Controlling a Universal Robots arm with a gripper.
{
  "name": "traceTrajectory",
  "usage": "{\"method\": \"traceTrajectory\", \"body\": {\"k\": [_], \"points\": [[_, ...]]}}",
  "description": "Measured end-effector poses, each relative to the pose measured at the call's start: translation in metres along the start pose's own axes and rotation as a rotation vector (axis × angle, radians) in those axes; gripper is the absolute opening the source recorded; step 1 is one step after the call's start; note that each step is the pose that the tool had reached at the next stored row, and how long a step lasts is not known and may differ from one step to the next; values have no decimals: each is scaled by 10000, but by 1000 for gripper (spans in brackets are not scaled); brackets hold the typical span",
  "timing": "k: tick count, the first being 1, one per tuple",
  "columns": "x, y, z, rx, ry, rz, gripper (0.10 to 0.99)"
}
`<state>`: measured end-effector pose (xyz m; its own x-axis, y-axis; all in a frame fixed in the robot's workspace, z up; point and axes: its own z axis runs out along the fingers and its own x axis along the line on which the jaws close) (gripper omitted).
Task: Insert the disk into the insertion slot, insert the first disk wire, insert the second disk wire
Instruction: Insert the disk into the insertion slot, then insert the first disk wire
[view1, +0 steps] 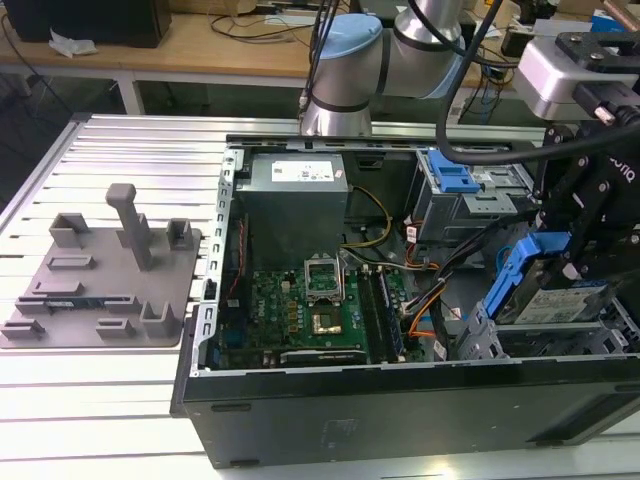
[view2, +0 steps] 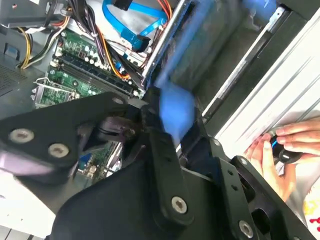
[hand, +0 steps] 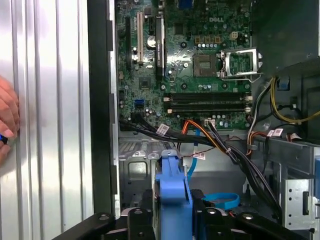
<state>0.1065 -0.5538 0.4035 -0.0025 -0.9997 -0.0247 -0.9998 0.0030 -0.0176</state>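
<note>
Blue plastic carrier with a silver-white label: the disk, at the drive corner of the case, on the exterior view's right.

- **Step in hand:** judged the first of three, disk into slot. The disk hangs tilted over the grey metal bay with one carrier edge raised, not lying flat in it. Whether its lower edge touches the bay cannot be told.
- **Gripper**: black fingers clamped on either side of the carrier's blue edge, grasping the disk. This shows in both wrist views.
- **Wires:** the light-blue flat cable curls in a loop inside the case, just beside the gripper. An orange-and-black bundle runs from the board toward the bay. Neither wire step looks begun.
- **Next move, as judged:** it calls for levelling the disk and squaring the carrier to the bay walls. These look only slightly wider than the carrier. The looped cable should be kept out from underneath.
- **Arm**: silver tube with pale-blue joint caps. It stands behind the case and reaches toward the exterior view's right. The wrist is above the drive corner and the gripper points down into the case.
- **Also present:** a person's hand on the ribbed table outside the case wall, holding a small dark object.
</note>
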Motion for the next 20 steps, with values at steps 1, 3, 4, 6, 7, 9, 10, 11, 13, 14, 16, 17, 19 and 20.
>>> {"method": "traceTrajectory", "body": {"k": [1,3,4,6,7,9,10,11,13,14,16,17,19,20], "points": [[-1,-1,0,1,-3,-2,498],[-15,-2,-3,0,46,-4,565],[-20,-2,-4,0,80,-5,565],[-23,-1,-3,0,109,-4,565],[-26,-2,-4,0,131,-5,565],[-28,-1,-4,0,159,-5,565],[-31,-1,-4,0,188,-5,565],[-34,-1,-4,0,209,-6,565],[-38,-1,-3,0,246,-7,565],[-39,-1,-4,1,260,-7,565],[-41,-1,-3,1,282,-7,565],[-44,-1,-4,1,302,-8,565],[-46,-1,-3,1,331,-8,565],[-48,-1,-3,1,345,-8,565]]}}
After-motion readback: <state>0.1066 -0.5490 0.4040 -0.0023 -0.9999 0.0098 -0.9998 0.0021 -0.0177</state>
